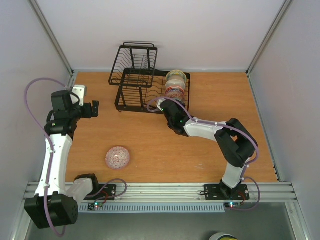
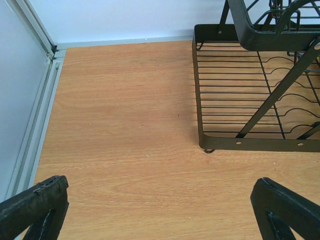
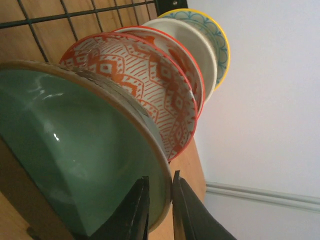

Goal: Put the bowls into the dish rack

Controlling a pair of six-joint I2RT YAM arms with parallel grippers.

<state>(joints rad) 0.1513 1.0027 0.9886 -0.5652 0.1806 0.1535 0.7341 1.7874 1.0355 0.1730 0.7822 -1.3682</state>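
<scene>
The black dish rack [image 1: 134,82] stands at the back of the table; its wires also show in the right wrist view [image 3: 75,15]. A cream bowl with a yellow rim [image 1: 176,76] and a red-and-white patterned bowl [image 1: 175,92] stand on edge in its right end. My right gripper [image 1: 166,107] is at the rack's front right. In its wrist view it [image 3: 159,181] is slightly open around the rim of the mint green bowl [image 3: 75,150], next to the red-and-white bowl [image 3: 145,75]. The pink-red bowl [image 1: 118,157] lies upside down on the table. My left gripper [image 1: 93,109] is open and empty.
In the left wrist view the rack's left base [image 2: 240,85] lies ahead and to the right of the open gripper [image 2: 160,215], over bare wood. A metal rail [image 2: 40,125] and grey wall bound the table on the left.
</scene>
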